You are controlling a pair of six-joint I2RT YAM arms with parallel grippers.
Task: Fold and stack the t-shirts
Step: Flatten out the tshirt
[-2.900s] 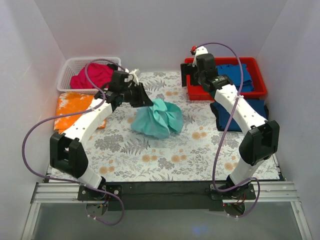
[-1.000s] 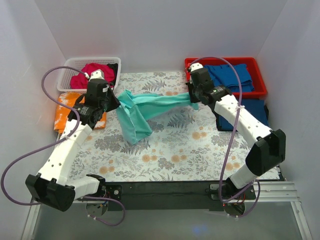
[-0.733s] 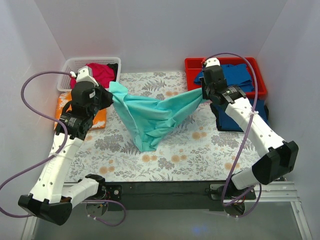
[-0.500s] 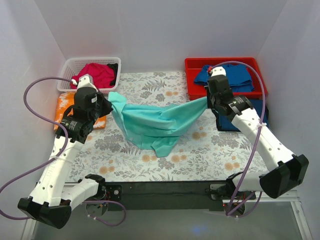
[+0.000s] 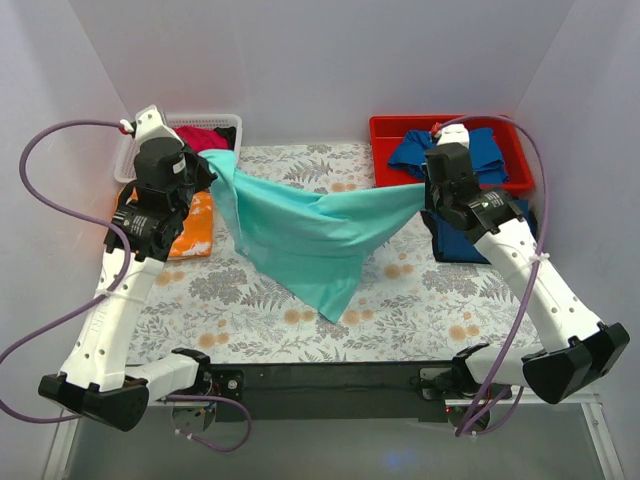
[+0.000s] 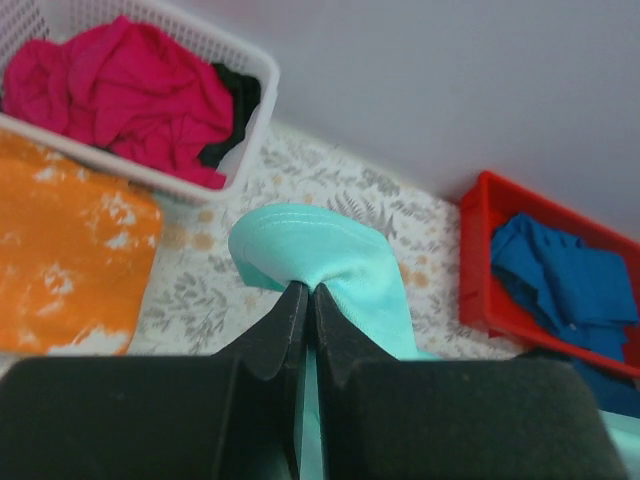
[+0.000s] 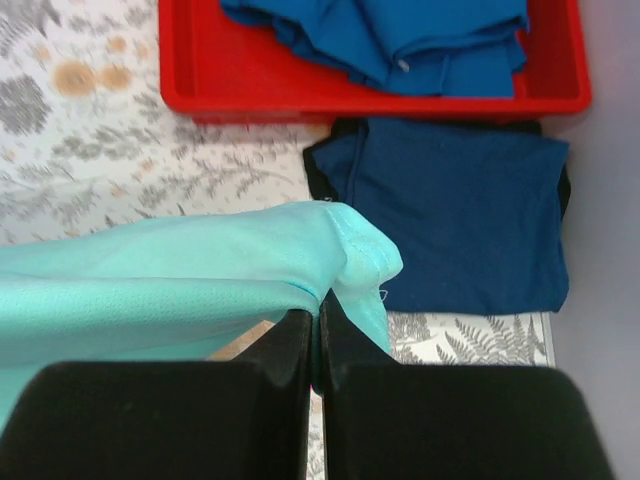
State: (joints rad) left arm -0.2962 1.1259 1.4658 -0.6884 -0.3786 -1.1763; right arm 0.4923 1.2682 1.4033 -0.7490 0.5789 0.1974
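A mint-teal t-shirt hangs stretched between both grippers above the floral sheet, its lowest corner drooping toward the near middle. My left gripper is shut on the shirt's left edge, and the cloth bunches at the fingertips in the left wrist view. Over by the red bin, my right gripper is shut on the opposite edge, with a hem pinched between the fingers. An orange mottled t-shirt lies flat at the left. A magenta t-shirt fills the basket. Royal blue t-shirts lie in the bin.
A white mesh basket stands at the back left and a red bin at the back right. A folded dark blue shirt lies in front of the bin. The fern-printed sheet covers the table. White walls close in three sides.
The teal shirt went from a crumpled heap on the sheet to a span held in the air. Both arms rose and drew apart, left going left, right going right.
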